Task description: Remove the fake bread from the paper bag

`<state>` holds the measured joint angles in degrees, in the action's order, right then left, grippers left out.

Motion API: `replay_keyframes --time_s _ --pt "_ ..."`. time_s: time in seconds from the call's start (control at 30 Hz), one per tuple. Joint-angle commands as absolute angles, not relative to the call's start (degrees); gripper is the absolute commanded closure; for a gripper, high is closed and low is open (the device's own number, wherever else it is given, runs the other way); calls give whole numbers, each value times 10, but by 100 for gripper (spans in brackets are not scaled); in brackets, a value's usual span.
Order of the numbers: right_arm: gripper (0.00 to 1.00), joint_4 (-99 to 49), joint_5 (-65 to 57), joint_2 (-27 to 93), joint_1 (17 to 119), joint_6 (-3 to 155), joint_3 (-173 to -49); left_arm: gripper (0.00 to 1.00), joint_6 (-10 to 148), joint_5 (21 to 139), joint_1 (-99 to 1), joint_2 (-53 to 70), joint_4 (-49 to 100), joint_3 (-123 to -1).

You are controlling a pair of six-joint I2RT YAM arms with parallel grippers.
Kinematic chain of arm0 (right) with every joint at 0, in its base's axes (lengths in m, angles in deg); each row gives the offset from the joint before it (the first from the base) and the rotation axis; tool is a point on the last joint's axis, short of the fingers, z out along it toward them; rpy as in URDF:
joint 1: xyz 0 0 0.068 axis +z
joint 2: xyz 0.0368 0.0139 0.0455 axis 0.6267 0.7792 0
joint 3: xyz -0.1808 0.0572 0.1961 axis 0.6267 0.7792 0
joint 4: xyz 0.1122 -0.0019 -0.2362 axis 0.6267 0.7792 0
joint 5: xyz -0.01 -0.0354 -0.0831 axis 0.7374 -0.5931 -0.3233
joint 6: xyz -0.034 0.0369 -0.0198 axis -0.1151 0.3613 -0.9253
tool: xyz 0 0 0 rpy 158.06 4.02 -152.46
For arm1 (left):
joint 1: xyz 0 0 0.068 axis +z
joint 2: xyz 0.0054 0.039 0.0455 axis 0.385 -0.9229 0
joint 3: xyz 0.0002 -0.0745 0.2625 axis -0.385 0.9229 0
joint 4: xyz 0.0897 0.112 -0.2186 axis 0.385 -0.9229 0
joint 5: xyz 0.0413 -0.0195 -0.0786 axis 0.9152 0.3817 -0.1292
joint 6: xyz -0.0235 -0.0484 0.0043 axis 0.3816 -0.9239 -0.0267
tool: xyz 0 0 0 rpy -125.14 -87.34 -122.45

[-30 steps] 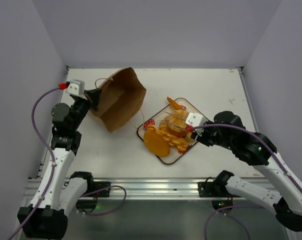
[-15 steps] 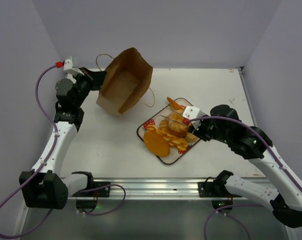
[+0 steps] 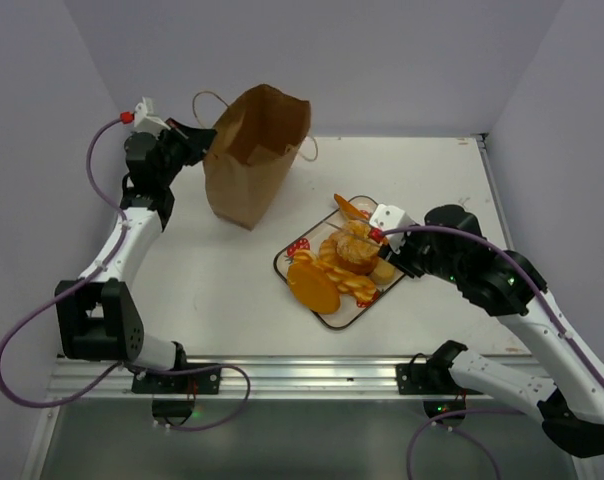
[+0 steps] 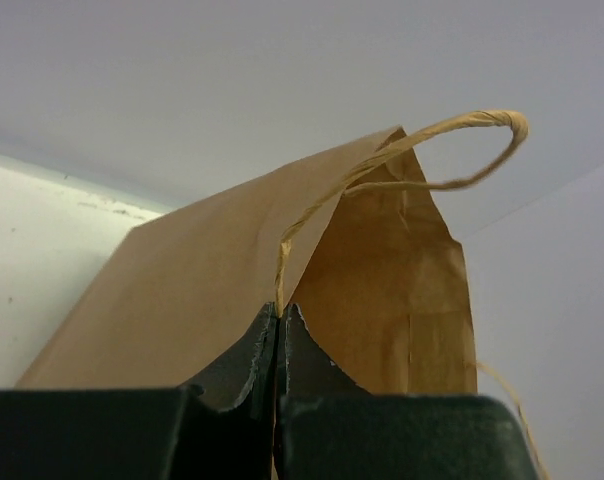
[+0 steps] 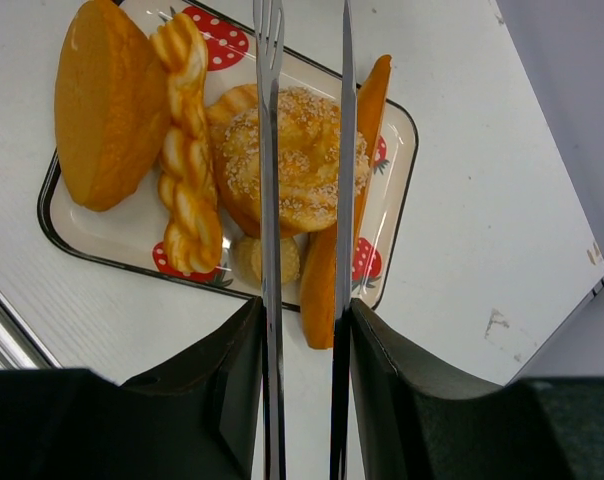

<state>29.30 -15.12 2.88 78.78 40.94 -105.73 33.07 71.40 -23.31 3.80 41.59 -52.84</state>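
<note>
Plainly found the fake bread [image 3: 347, 255] heaped on one strawberry-printed tray [image 5: 112, 230] at the middle right of the table [image 3: 212, 290], well apart from the paper bag [image 3: 252, 150]. Counted at least five pieces from the right wrist view: one sesame bun [image 5: 302, 150], one braided twist [image 5: 187, 180], one flat orange disc [image 5: 97, 110], one long thin stick [image 5: 367, 120] and one small pale bun [image 5: 267, 260] by the near rim. Could not tell whether a sixth hid behind the sesame bun.

Saw the right gripper [image 5: 302, 310] pinching one pair of metal tongs [image 5: 270, 200], with both thin arms close together and stretched over the sesame bun. Could not tell whether touching it.

Found the single paper bag upright at the rear left, gripped by the left gripper [image 4: 280, 320], fingers pressed together on the top edge just where a handle began. Could not tell whether its bottom rested on the table. Counted two loop handles [image 4: 462, 130], one arching near the left gripper, one hanging at the opposite side. Could see into the bag.
</note>
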Motion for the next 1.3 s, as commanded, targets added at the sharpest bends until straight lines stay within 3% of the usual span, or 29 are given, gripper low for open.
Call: replay_keyframes --time_s 0.0,0.13,0.23,0.33,0.57,1.0,1.27 --pt "60 268 -152 19 781 422 -1075 100 314 670 -228 -15 440 -575" --pt "60 268 -146 18 774 424 -1070 96 315 643 -228 -49 442 -600" --pt "60 267 -144 19 768 424 -1071 79 314 636 -228 -52 448 -602" --pt "60 267 -138 21 763 427 -1072 56 323 645 -229 -43 447 -603" --pt "60 265 -135 26 747 430 -1075 28 342 665 -229 -22 436 -610" --pt "60 258 -142 57 714 444 -1092 8 442 751 -226 56 367 -636" --pt "61 223 -135 125 617 480 -1125 8 542 797 -211 153 332 -616"
